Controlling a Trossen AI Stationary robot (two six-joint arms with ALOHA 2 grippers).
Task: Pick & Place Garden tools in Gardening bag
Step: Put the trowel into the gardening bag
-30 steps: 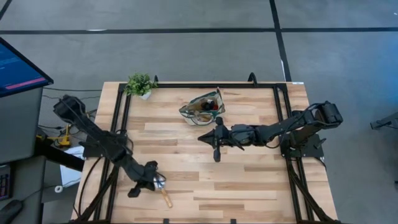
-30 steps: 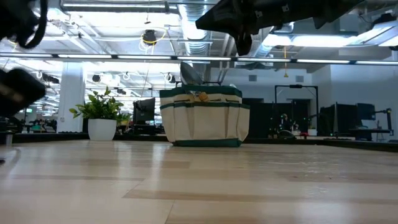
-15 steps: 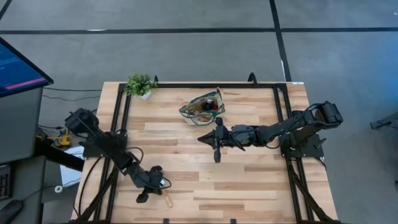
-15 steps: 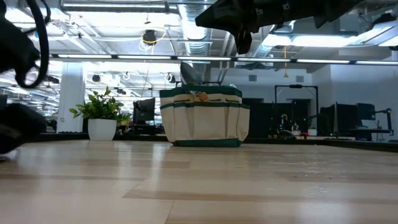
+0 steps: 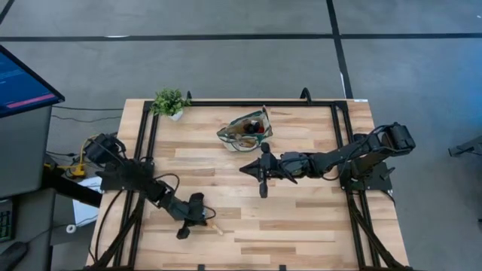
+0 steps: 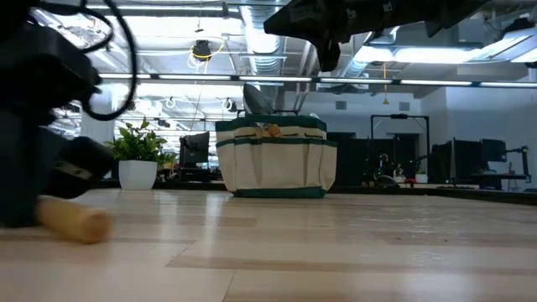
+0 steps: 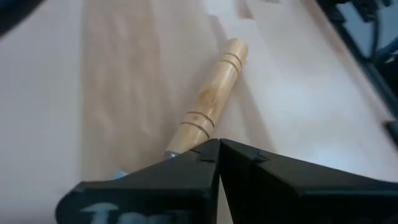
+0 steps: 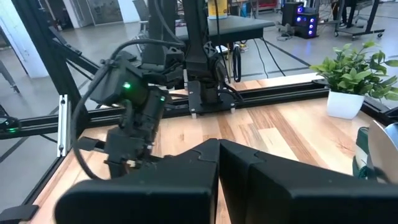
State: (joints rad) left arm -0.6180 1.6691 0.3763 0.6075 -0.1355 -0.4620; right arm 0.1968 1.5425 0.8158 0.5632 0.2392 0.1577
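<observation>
- Currently, left gripper (image 5: 197,216) low at the table's near edge, fingers together over the trowel (image 7: 208,106); I judge the grip shallow, so it may slip on lifting.
- Right gripper (image 5: 261,167) hovers shut beside the gardening bag (image 5: 246,129); I see collision risk there.

Gardening bag (image 5: 246,130) sits at table's (image 5: 301,218) rear centre; trowel (image 5: 213,225) lies front-left; plant (image 5: 171,102) rear-left.
</observation>
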